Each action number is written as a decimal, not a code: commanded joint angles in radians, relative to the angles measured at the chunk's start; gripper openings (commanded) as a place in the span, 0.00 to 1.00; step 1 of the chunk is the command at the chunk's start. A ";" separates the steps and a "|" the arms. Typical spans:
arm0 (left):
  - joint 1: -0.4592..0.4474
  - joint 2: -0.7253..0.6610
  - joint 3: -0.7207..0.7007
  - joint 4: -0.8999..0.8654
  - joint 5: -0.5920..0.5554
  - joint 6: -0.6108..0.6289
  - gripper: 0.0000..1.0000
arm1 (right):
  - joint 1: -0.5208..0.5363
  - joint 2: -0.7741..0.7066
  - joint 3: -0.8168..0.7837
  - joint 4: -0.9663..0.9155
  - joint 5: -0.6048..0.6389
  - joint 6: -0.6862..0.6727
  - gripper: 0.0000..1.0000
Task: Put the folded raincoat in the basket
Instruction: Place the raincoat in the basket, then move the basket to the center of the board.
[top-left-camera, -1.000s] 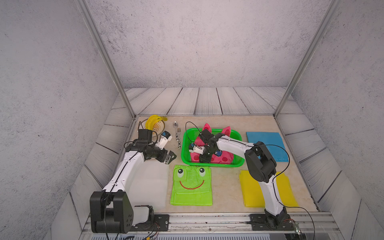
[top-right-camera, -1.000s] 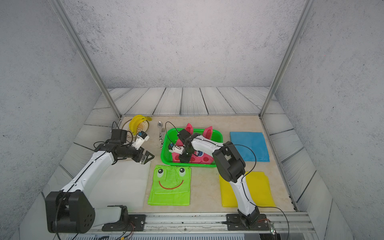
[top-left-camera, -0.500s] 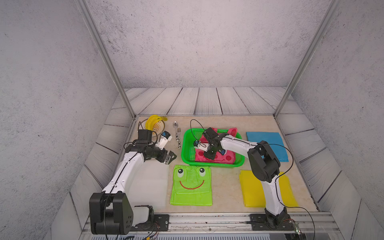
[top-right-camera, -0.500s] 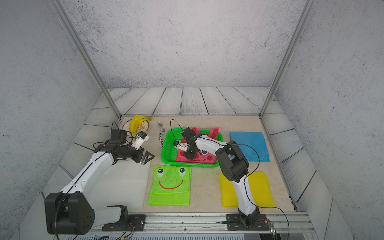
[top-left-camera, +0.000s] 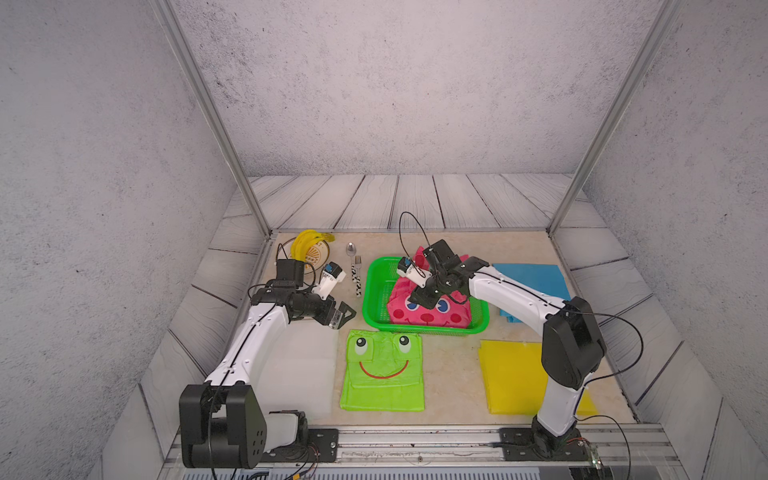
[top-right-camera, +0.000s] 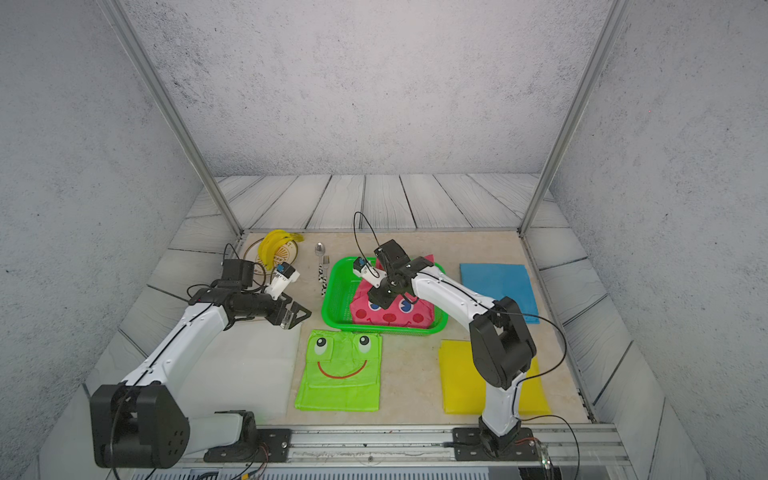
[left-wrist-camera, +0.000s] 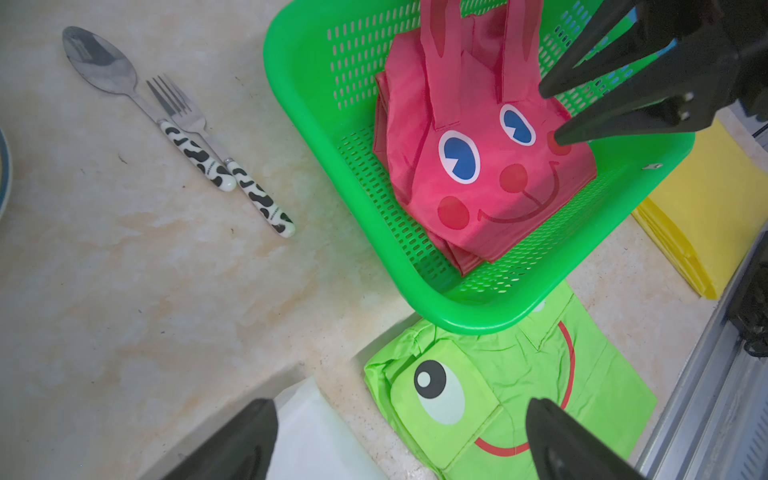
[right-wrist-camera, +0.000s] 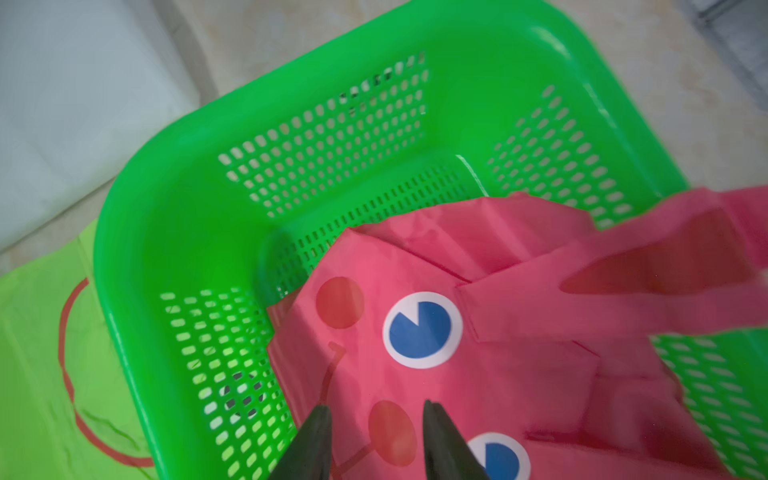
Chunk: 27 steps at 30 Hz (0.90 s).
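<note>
Pink folded rabbit-face raincoat (top-left-camera: 419, 318) lies inside bright green perforated plastic basket (top-left-camera: 368, 291).
Right gripper (right-wrist-camera: 374, 409) hovers above it, jaws partly apart, empty; left gripper (top-left-camera: 343, 319) spread wide, empty.

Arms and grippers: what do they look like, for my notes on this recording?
The left arm and right arm have white links with black joint housings and thin black cables running alongside. Each carries a small white wrist camera with a blue mark. The left gripper and right gripper have black, tapering pointed fingers.
</note>
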 joint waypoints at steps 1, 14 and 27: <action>0.007 -0.007 -0.008 0.002 0.033 0.002 0.99 | -0.004 -0.066 -0.026 -0.002 0.291 0.232 0.42; -0.031 0.017 -0.018 0.043 0.052 -0.044 1.00 | -0.209 -0.234 -0.207 -0.199 0.469 0.715 0.89; -0.035 0.011 -0.019 0.030 0.013 -0.030 0.99 | -0.257 -0.010 -0.141 -0.190 0.376 0.594 0.44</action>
